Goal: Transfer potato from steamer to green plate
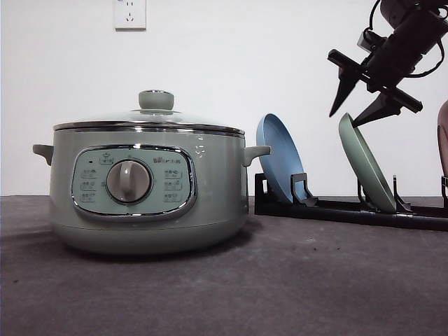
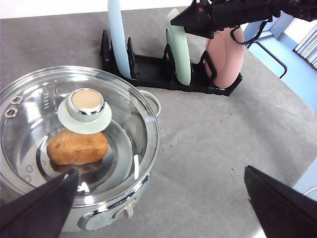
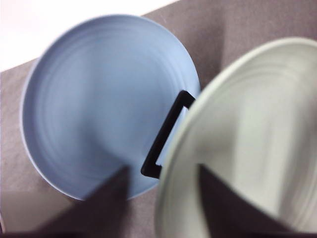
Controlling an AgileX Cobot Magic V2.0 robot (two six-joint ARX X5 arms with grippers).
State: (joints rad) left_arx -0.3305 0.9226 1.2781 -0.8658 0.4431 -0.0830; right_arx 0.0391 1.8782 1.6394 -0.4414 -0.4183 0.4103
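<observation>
A pale green steamer [image 1: 147, 185] sits closest in the front view, on a dark grey table [image 1: 280, 280], its glass lid [image 1: 150, 119] on. Further back, a black rack [image 1: 350, 206] holds a blue plate [image 1: 280, 157] and the green plate [image 1: 367, 164] on edge. The right gripper [image 1: 362, 105] hangs just above the green plate's top rim, jaws spread, grasping nothing.

In the left wrist view, the left gripper [image 2: 163, 201] hovers above the table, fingers spread wide and empty. One finger [image 2: 42, 206] overlaps the steamer's near rim. The potato [image 2: 78, 147] lies inside the steamer, under the lid. Beyond stands the rack, with a pink plate [image 2: 229, 57] beside the green one.

In the right wrist view, blurred, the right gripper's dark fingers [image 3: 106, 198] straddle the green plate's rim, not touching it. The blue plate stands behind.
</observation>
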